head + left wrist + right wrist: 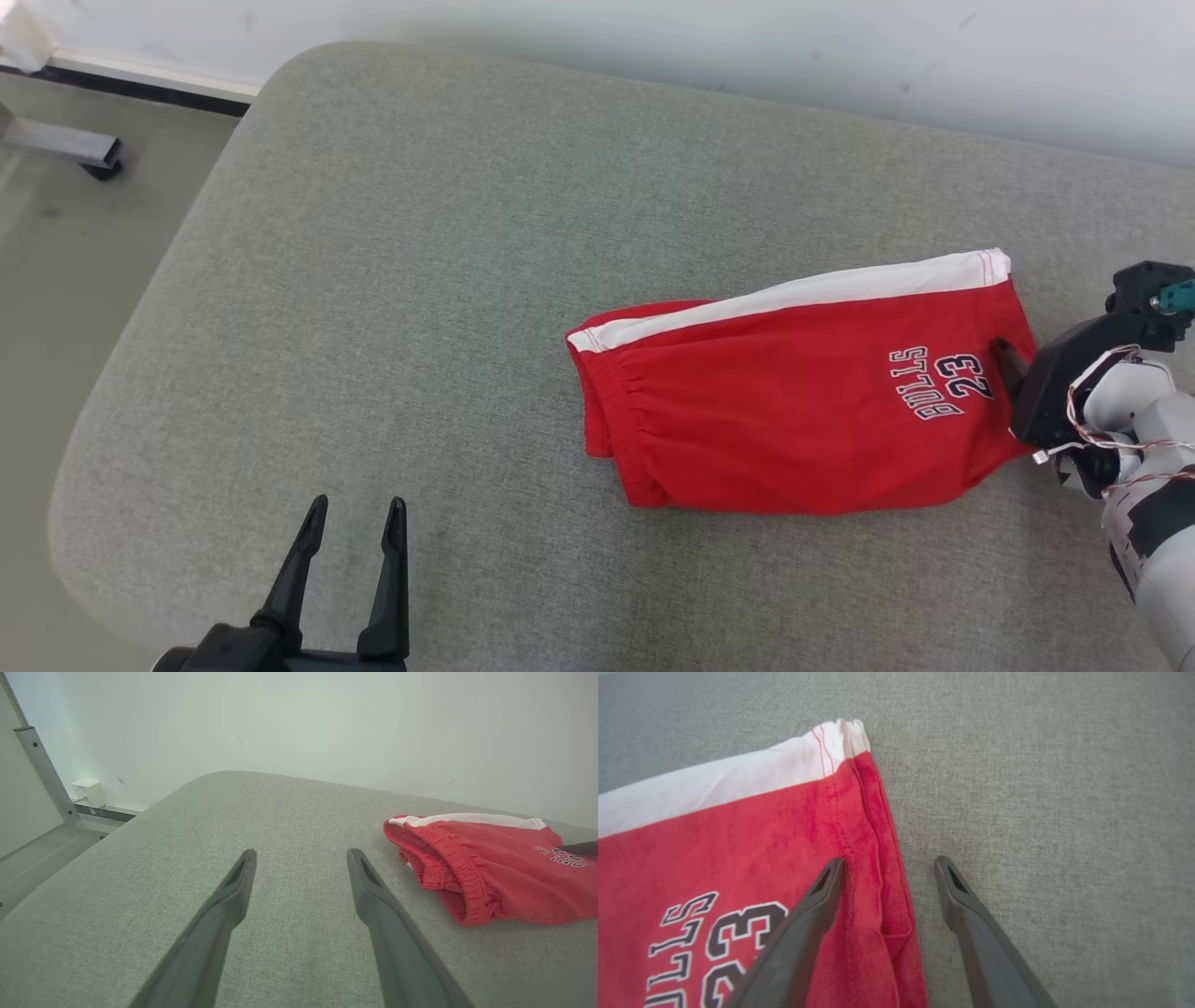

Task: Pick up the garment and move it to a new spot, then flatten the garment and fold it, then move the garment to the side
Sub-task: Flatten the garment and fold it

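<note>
Right now, the red shorts (794, 411) are lying folded on the grey worktop (420, 280), over toward the robot's right side. The white stripe (794, 291) is running along the far edge, and the stretchy waistband (448, 868) is pointing toward the robot's left.

The right gripper (888, 870) is hanging at the leg end of the shorts, next to the number print (943, 383). Its fingers (822, 896) are spread wide and are pinching nothing. One finger is sitting over the red cloth and the other over bare grey, with the hem between them. The left gripper (358, 509) is hovering near the front edge, well apart from the shorts. Its fingers (233, 891) are spread wide too, holding nothing.

I am guessing the shorts are about to be moved to the side. Here is what is worrying me. If the fingers are closing on just the top layer, the fold could be falling open as the shorts are lifting. If only one end is going up, the waistband end could be dragging and bunching. And a thin pinch on the hem could be slipping out.
</note>
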You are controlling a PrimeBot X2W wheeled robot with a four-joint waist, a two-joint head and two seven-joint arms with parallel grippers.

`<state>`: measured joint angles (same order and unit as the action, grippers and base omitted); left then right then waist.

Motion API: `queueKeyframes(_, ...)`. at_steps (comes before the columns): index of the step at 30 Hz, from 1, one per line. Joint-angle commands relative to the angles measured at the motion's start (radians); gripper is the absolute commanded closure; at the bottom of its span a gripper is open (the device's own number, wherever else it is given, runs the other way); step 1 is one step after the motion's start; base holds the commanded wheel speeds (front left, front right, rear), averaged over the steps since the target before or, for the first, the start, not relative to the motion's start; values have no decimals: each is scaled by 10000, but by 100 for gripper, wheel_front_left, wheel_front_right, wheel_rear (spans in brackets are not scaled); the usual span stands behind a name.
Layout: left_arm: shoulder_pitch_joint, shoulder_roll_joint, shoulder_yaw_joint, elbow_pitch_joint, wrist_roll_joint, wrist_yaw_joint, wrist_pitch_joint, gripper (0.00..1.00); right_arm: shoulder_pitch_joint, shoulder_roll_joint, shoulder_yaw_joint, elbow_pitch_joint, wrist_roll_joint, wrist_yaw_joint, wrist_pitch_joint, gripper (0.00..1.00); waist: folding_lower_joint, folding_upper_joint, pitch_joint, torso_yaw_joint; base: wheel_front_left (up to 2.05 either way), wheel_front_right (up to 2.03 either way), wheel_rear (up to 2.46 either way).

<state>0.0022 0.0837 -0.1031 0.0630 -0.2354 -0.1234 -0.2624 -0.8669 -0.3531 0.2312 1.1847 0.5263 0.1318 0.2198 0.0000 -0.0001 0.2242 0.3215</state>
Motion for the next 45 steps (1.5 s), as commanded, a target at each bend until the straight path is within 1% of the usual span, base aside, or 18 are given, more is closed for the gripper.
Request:
queueKeyframes(1,200,-41,23,-36,82,-31,-26,0,60,70,-4,332,-141,-27,169,0,0,1,65,111,0,0,0)
queueKeyframes(3,206,-66,9,-44,101,-54,-26,0,128,215,-106,584,-128,-26,207,0,0,1,78,147,0,0,0)
queueKeyframes(5,189,-102,-4,-60,106,-72,-26,0,247,450,-90,791,-132,-23,538,0,0,1,88,165,0,0,0)
queueKeyframes(6,193,-113,-8,-79,116,-79,-26,0,314,530,-83,856,-105,-1,676,2,0,1,100,166,0,0,0)
queueKeyframes(7,187,-121,-7,-92,122,-85,-26,0,370,593,-48,896,-127,-1,769,76,0,1,117,165,0,0,0)
queueKeyframes(8,176,-135,-3,-103,125,-89,-26,0,414,636,-24,925,-141,-1,831,100,0,1,128,164,0,0,0)
queueKeyframes(11,169,-167,11,-124,144,-58,-26,0,482,669,66,968,-223,-1,932,100,0,1,137,145,0,0,0)
queueKeyframes(15,174,-203,66,-95,169,-58,-27,0,407,460,126,815,-282,-27,608,100,0,1,117,44,0,0,0)
queueKeyframes(21,163,-226,47,-115,126,-62,-27,0,144,-212,100,772,-547,-41,8,100,0,1,-52,-284,0,0,0)
queueKeyframes(25,97,-236,-27,-141,133,-63,-27,0,-7,-413,45,717,-698,-37,-317,100,0,1,-166,-534,0,0,0)
queueKeyframes(31,76,-264,-56,-75,118,-63,-27,0,0,-1072,167,688,-1032,-31,-553,100,0,1,-376,-768,0,0,0)
queueKeyframes(38,155,-282,-96,-6,86,-64,-27,0,-75,-1605,330,592,-1601,-29,-787,100,0,1,-588,-948,0,0,0)
queueKeyframes(42,184,-287,-173,37,37,-64,-27,0,-157,-1556,420,548,-2031,-29,-891,100,0,1,-735,-1007,0,0,0)
queueKeyframes(45,204,-296,-233,74,42,-64,-27,0,-199,-1191,425,359,-2139,-28,-895,100,0,1,-862,-1022,0,0,0)
